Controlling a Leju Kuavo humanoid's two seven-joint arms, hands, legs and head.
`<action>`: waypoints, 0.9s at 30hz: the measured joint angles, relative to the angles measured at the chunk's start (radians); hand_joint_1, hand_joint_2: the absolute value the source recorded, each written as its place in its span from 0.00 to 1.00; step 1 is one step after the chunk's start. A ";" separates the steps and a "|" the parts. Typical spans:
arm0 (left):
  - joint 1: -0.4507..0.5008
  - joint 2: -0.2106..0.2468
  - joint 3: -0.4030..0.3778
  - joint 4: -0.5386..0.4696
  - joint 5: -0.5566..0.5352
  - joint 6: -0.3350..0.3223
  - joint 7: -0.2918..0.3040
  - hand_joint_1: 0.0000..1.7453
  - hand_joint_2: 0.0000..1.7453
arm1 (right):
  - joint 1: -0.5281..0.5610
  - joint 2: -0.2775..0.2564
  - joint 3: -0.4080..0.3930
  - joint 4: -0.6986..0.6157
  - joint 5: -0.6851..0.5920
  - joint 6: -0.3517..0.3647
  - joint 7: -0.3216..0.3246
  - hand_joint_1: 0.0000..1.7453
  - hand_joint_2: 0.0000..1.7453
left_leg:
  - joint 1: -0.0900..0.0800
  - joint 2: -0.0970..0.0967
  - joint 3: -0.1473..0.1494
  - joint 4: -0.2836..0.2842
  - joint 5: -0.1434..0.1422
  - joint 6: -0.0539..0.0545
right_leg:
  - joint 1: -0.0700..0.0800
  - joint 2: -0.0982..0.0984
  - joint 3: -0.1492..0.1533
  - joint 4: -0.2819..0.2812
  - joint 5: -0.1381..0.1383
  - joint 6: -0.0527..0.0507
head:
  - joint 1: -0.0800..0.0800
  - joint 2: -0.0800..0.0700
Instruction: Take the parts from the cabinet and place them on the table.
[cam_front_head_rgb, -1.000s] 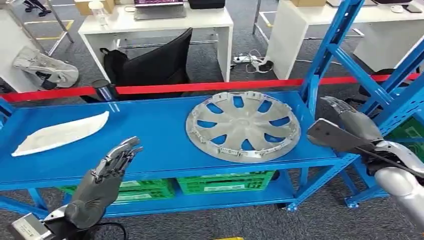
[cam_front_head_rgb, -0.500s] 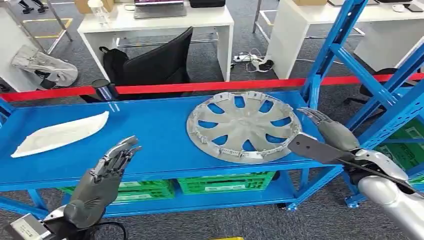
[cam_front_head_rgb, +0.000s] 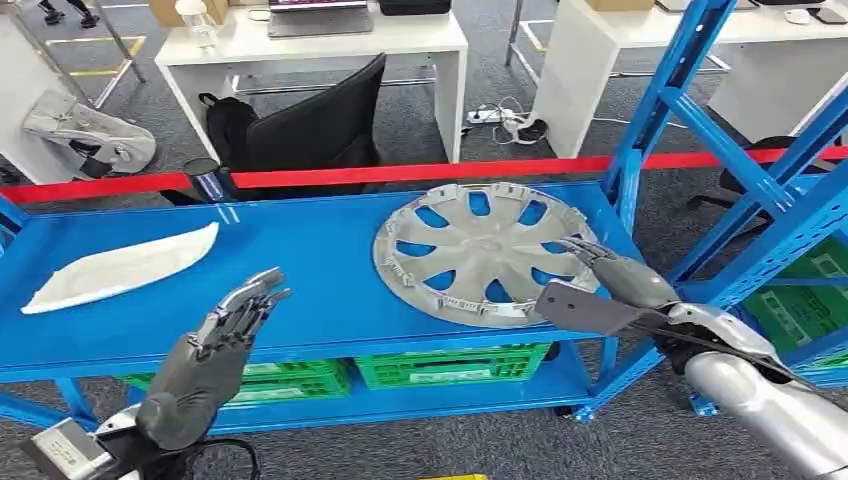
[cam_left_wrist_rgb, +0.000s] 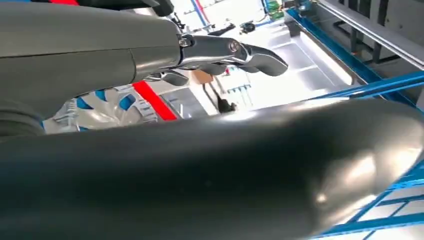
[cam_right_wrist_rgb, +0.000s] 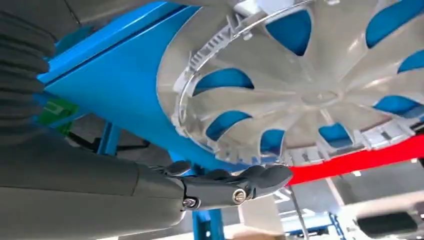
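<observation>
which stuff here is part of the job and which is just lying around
Job: silver wheel cover and white curved part on the blue shelf; right robot hand at the cover's edge; left robot hand.

Lying about: green crates, black chair, white desks, red barrier tape.

A red barrier tape (cam_front_head_rgb: 400, 174) is stretching across behind the shelving. Beyond it, a black office chair (cam_front_head_rgb: 315, 125) is sitting at a white desk (cam_front_head_rgb: 300, 45), with a tangle of cables (cam_front_head_rgb: 505, 124) lying on grey carpet. Green crates (cam_front_head_rgb: 450, 365) are resting below.
</observation>
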 joint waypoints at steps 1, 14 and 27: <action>0.000 -0.001 0.000 0.000 0.001 -0.002 0.001 0.00 0.00 | -0.003 0.001 0.004 0.007 0.000 0.000 0.005 0.00 0.00 | 0.000 0.000 0.000 0.000 0.000 0.000 | 0.000 0.000 0.000 0.000 0.000 0.000 | 0.000 0.000; -0.011 -0.004 0.000 0.007 0.003 -0.007 0.012 0.00 0.00 | -0.059 0.019 0.070 0.101 0.002 0.024 0.050 0.00 0.00 | 0.000 0.000 0.000 0.000 0.000 0.000 | 0.000 0.000 0.000 0.000 0.000 0.000 | 0.000 0.000; -0.015 -0.005 -0.009 0.022 0.011 -0.014 0.012 0.00 0.00 | -0.112 0.048 0.161 0.175 0.039 0.037 0.064 0.00 1.00 | 0.000 -0.001 0.000 0.000 0.000 0.000 | 0.000 0.000 0.000 0.000 0.000 0.000 | 0.000 0.000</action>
